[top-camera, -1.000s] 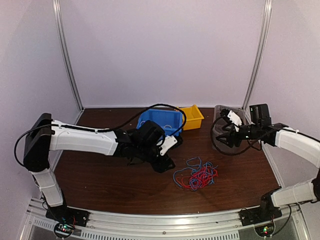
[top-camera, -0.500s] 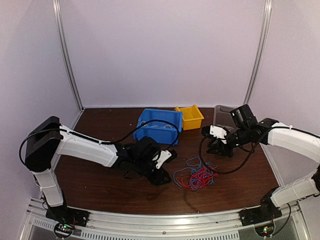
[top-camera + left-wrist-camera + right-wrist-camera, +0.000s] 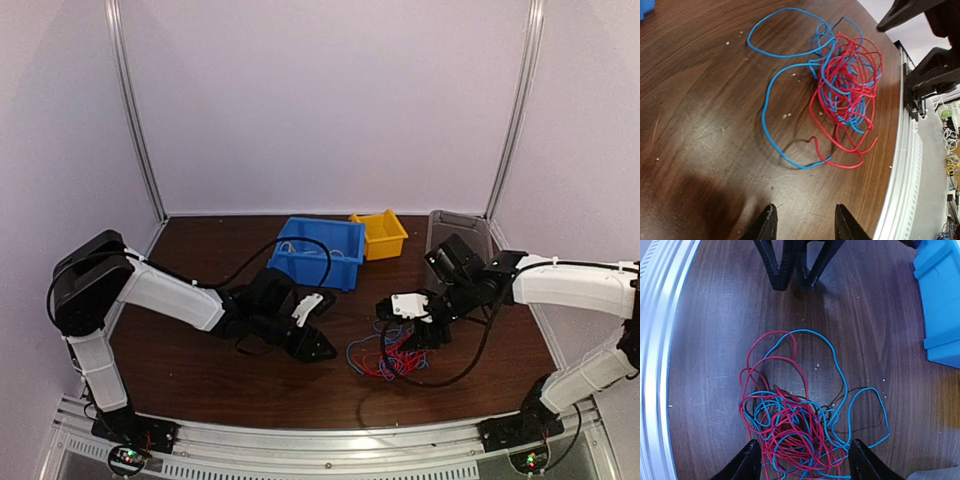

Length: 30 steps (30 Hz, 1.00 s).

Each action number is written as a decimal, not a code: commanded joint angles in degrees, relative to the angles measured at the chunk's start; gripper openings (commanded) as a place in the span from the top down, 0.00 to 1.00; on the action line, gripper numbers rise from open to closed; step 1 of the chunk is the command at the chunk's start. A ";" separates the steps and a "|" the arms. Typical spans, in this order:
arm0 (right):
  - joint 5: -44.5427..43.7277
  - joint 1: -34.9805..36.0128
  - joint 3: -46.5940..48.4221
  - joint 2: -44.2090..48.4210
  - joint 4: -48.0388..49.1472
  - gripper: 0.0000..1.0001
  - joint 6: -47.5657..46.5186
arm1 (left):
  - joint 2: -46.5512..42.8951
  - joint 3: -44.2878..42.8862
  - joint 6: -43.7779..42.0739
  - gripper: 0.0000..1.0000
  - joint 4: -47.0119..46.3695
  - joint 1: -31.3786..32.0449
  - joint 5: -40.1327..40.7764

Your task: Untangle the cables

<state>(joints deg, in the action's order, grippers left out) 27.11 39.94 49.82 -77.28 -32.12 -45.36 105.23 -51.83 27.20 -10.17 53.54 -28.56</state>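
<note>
The cables (image 3: 392,352) lie tangled on the table (image 3: 200,380) between the arms. The right gripper (image 3: 805,462) hangs partly open over the knot, likely to pinch it. The left gripper (image 3: 805,227), open and empty, faces its loose loops.

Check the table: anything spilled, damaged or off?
Only the red and blue cables, heaped in one knot on the table. Around them pale specks lie scattered on the wood, like crumbs or debris. Nothing looks broken or tipped.
</note>
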 commanded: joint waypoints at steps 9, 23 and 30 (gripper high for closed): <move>-12.73 9.24 -6.44 -0.09 5.58 0.37 -2.76 | 2.46 -1.78 6.97 0.48 -7.93 0.49 -10.36; -14.43 12.43 -8.13 -0.73 13.12 0.40 -1.51 | 9.18 -8.72 8.43 0.65 -5.22 2.12 -12.83; -15.74 12.61 -10.11 -2.03 17.71 0.41 -0.78 | 11.93 -11.72 8.17 0.70 -1.73 2.19 -12.69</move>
<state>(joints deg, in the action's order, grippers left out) 13.28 52.14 40.40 -78.39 -18.20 -47.53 115.66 -61.45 35.48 -14.02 55.66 -40.23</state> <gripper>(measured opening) 0.598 0.318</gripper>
